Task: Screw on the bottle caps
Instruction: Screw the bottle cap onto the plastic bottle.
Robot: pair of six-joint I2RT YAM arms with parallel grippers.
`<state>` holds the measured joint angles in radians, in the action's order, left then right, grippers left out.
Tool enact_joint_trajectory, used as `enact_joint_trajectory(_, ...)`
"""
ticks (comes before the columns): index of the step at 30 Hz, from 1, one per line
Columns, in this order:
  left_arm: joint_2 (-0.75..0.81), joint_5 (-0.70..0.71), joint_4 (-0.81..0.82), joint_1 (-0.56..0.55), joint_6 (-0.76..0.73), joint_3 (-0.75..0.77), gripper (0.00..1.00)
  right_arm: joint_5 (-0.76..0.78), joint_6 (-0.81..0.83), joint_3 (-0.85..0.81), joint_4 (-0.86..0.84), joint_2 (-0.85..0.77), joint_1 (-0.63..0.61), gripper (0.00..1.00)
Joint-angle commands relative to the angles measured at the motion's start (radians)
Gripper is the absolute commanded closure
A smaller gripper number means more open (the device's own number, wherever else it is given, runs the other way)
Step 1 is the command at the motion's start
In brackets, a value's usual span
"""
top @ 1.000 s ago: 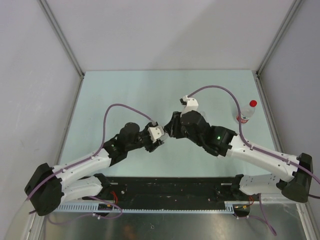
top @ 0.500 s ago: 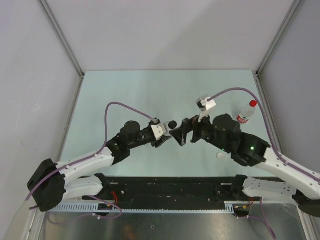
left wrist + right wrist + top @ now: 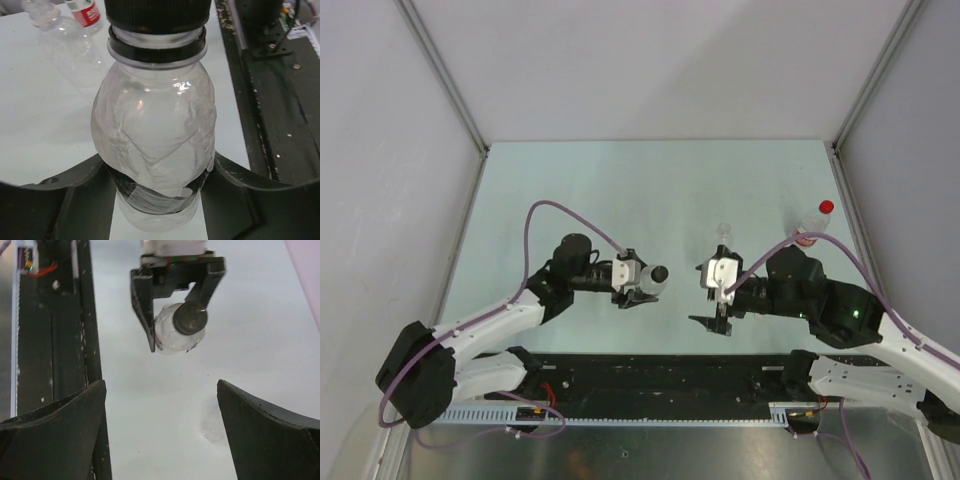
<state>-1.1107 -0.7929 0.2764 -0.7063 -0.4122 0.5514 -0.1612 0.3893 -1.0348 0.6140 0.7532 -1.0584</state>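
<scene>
Mid-frame, the left gripper (image 3: 640, 284) clamps a clear bottle (image 3: 155, 135) (black cap (image 3: 157, 15) on its neck); right of it, the right gripper (image 3: 161, 390) stands spread apart.

Glossy, crinkled clear plastic bottle (image 3: 152, 145); matt black plastic cap (image 3: 156, 12)

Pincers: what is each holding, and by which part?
The left pincer grips the bottle around its lower body, black cap on; the right pincer is open and empty.
</scene>
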Motion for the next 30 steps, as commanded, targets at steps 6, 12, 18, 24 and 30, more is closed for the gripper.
enact_joint_trajectory(6,-0.045,-0.254,-0.175,0.031,-0.138,0.057,0.66,-0.200,0.267,0.007,-0.019,0.093,-0.003,0.06)
enact_joint_trajectory(12,-0.061,-0.261,-0.202,0.026,-0.152,0.070,0.66,-0.237,0.280,0.007,-0.088,0.152,-0.006,0.09)
enact_joint_trajectory(18,-0.071,-0.264,-0.204,0.017,-0.159,0.070,0.66,-0.303,0.272,0.007,-0.124,0.183,-0.007,0.15)
enact_joint_trajectory(24,-0.074,-0.275,-0.205,0.013,-0.165,0.072,0.66,-0.299,0.248,0.006,-0.138,0.216,-0.006,0.25)
enact_joint_trajectory(30,-0.071,-0.263,-0.206,0.008,-0.171,0.068,0.66,-0.291,0.217,0.003,-0.149,0.210,-0.008,0.30)
